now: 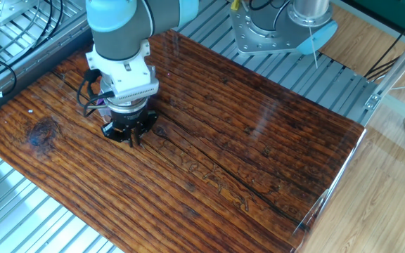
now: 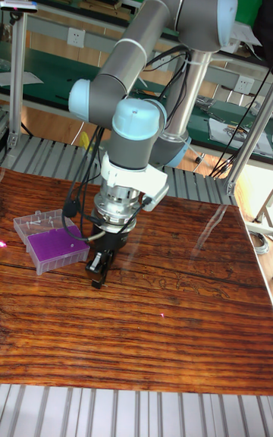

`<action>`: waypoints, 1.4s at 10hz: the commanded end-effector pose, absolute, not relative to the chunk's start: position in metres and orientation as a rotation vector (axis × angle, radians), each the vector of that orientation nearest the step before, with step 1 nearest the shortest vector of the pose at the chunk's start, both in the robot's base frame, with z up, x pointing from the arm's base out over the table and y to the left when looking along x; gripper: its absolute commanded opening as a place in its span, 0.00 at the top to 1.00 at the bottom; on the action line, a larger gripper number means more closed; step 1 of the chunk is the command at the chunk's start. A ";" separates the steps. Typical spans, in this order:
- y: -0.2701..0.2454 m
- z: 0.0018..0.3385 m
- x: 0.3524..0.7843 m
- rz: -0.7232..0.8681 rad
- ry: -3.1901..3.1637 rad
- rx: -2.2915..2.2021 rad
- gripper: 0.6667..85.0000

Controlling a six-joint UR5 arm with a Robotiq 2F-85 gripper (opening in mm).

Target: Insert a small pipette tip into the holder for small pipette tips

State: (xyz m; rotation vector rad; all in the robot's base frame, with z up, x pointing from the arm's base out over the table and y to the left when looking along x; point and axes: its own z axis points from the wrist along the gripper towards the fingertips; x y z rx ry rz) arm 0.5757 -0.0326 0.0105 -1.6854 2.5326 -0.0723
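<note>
The holder for small pipette tips [image 2: 58,246] is a small clear box with a purple top plate, at the left of the wooden table. In the fixed view only a purple sliver of the holder [image 1: 101,102] shows behind the arm's wrist. My gripper [image 2: 98,273] points straight down just right of the holder's near corner, its tips close above the wood. The same gripper [image 1: 133,138] has its jaws drawn close together. A thin small pipette tip [image 1: 134,141] seems pinched between them, barely visible.
A clear lid part [image 2: 36,220] lies against the holder's far side. A metal mount with a blue part [image 1: 280,31] stands beyond the table's back edge. Cables [image 1: 88,88] hang from the wrist. Grooved metal surrounds the wooden table [image 1: 259,140].
</note>
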 end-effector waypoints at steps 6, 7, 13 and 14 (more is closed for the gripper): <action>-0.040 0.008 0.567 -0.033 2.534 -1.739 0.75; -0.039 0.008 0.566 -0.025 2.536 -1.740 0.75; -0.034 0.008 0.564 -0.024 2.547 -1.749 0.75; -0.034 0.007 0.565 -0.027 2.545 -1.747 0.75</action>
